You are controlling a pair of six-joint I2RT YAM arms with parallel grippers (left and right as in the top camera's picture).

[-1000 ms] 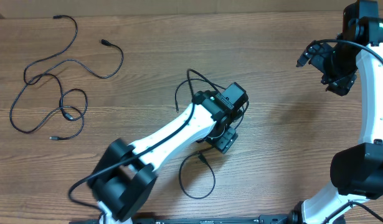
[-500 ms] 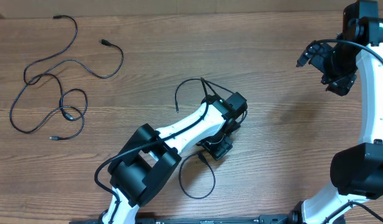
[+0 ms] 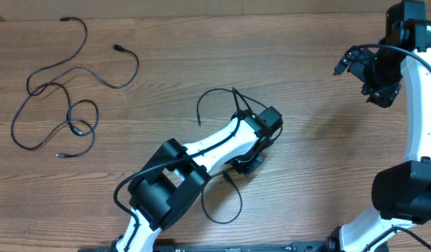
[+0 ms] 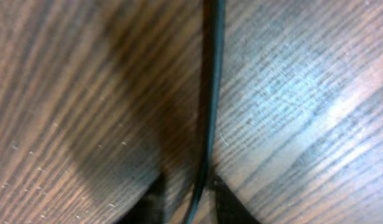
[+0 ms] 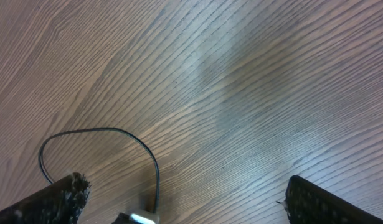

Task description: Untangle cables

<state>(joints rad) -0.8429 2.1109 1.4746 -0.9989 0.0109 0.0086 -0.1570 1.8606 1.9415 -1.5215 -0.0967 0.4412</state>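
Observation:
One thin black cable (image 3: 204,98) loops out above my left gripper (image 3: 247,162) at the table's middle and curls into another loop (image 3: 233,210) below it. In the left wrist view this cable (image 4: 211,93) runs straight down between the two dark fingertips. My left gripper (image 4: 190,208) is closing on it, low over the wood. More cables (image 3: 75,70) lie in loose loops at the far left. My right gripper (image 3: 373,73) hangs open at the far right, its fingers (image 5: 328,199) wide apart over bare wood. The middle cable's upper loop (image 5: 116,132) shows in that view.
The wooden table (image 3: 327,175) carries only the cables. My left arm (image 3: 201,150) stretches diagonally from the front edge to the middle. The right arm's white link (image 3: 415,105) stands along the right edge.
My left gripper has closed in on the middle cable and shifted slightly toward the front. The cable's upper loop has not moved. The right arm has not moved.

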